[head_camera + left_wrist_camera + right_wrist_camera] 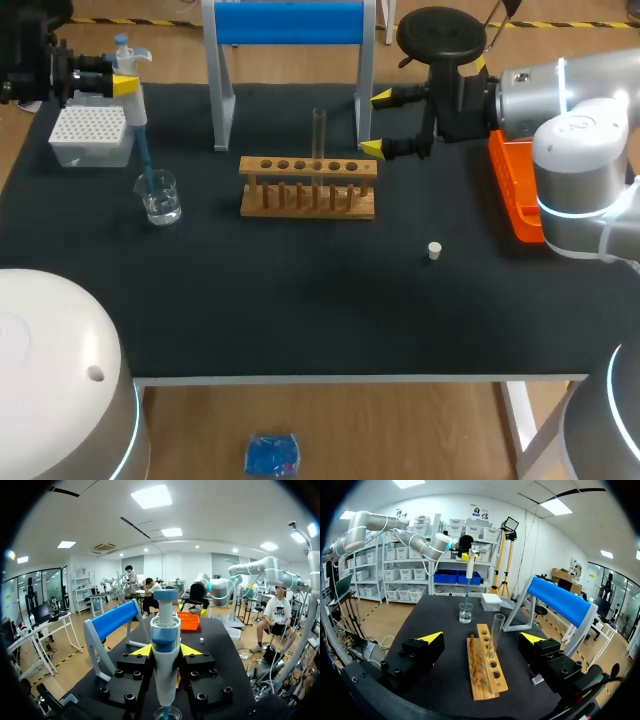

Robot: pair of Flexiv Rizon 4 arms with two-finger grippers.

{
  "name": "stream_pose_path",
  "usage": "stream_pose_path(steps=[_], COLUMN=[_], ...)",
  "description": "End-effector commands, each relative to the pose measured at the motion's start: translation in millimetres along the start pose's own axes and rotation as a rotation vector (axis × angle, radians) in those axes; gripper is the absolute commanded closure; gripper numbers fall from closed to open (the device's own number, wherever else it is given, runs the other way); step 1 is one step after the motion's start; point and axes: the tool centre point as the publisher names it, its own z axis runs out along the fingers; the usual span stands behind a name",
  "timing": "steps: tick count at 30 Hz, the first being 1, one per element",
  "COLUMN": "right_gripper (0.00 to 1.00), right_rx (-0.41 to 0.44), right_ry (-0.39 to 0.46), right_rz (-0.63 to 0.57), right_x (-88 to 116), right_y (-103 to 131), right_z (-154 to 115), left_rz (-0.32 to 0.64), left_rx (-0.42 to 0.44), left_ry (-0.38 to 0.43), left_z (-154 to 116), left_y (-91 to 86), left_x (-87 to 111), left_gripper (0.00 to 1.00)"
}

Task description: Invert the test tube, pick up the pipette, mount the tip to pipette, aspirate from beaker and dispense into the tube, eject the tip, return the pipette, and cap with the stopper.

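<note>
Head view: left gripper [125, 85] is clamped on the pipette [133, 100], held upright with its blue tip [146, 160] dipping into the beaker [160, 200], right by the tip box [90, 135]. Right gripper [376, 123] sits wide apart and empty behind the wooden rack [308, 188], where the test tube [319, 135] stands upright. The stopper [434, 250] is lying loose on the mat.
</note>
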Motion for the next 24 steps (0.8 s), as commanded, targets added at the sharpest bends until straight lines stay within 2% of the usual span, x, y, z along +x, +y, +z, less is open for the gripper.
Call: stream_pose_path(steps=[1, 9, 15, 24], right_gripper=[0.0, 0.0, 0.0, 0.0], right_rx=[0.001, 0.001, 0.001, 0.001], right_ry=[0.0, 0.0, 0.0, 0.0], right_rz=[0.0, 0.0, 0.0, 0.0], right_x=[0.1, 0.1, 0.1, 0.1], right_y=[-0.1, -0.1, -0.1, -0.1], right_z=[0.1, 0.1, 0.1, 0.1], left_rz=[-0.002, 0.001, 0.01, 0.016], left_rx=[-0.026, -0.05, -0.038, -0.039], left_ry=[-0.024, -0.046, -0.07, -0.086], left_z=[2.0, 5.2, 4.3, 6.1], left_y=[-14.8, -36.3, -51.0, -66.6], left_x=[7.6, 13.0, 17.7, 23.0], left_gripper=[1.0, 1.0, 1.0, 1.0])
